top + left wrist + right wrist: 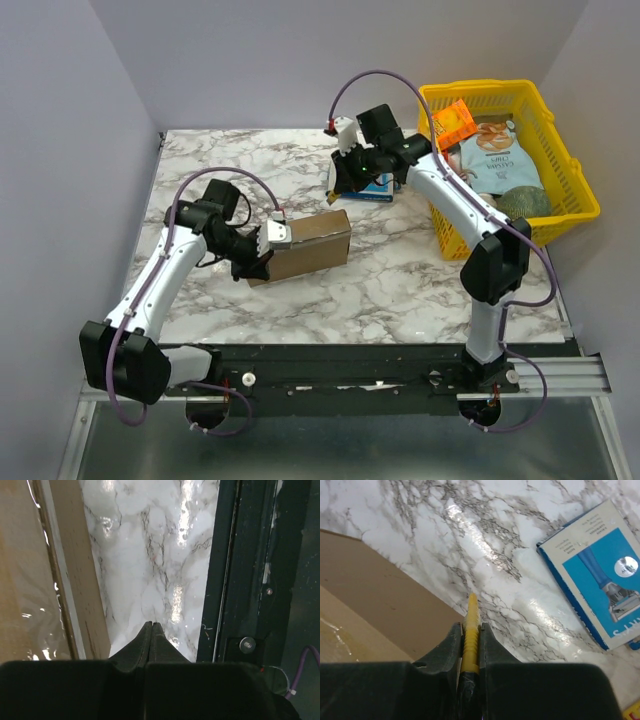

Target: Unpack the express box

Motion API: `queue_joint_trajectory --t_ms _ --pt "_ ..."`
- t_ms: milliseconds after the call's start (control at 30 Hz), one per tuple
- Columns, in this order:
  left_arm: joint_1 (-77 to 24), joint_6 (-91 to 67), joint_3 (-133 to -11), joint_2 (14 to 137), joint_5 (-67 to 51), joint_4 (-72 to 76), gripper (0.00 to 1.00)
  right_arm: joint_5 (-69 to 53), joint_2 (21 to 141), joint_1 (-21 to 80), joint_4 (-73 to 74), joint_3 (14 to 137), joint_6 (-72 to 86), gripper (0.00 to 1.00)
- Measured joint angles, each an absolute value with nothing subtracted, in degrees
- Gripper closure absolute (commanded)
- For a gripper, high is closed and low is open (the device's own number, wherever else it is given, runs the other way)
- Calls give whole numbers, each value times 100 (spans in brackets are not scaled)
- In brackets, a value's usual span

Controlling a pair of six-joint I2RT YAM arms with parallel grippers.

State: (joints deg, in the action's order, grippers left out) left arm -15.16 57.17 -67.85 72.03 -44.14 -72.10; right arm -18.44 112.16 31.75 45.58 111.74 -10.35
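Observation:
The express box is a deep brown cardboard carton lying shut on the marble table, left of centre. My left gripper is at the box's near-left end. In the left wrist view its fingertips are pressed together with nothing between them, and the box's taped side runs just to their left. My right gripper hovers past the box's far right corner. It is shut on a thin yellow ridged tool that pokes out beyond the fingers, with the box's edge below and to the left.
A small blue box with a white label lies just beside the right gripper. A yellow plastic basket stands at the back right, holding an orange packet, a snack bag and a green item. The black base rail runs along the near edge.

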Motion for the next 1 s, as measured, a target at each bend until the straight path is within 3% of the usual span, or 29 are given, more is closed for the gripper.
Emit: queue_joint_trajectory --t_ms 300,500,733,1000 --pt "-1514 4694 -6020 6987 -2873 -5293 100 -2508 10444 3299 4613 9730 -1354 99" --pt "-1516 3839 -6237 7703 -2147 -3739 100 -2617 9907 3583 4648 9258 -1540 100" --pt "-1761 2641 -7142 8842 -2272 -2812 97 -2777 9911 3688 4650 9288 -1643 100" --pt "-1844 2034 -7262 9008 -3072 -2561 95 -2766 10226 3997 4639 9657 -1614 100"
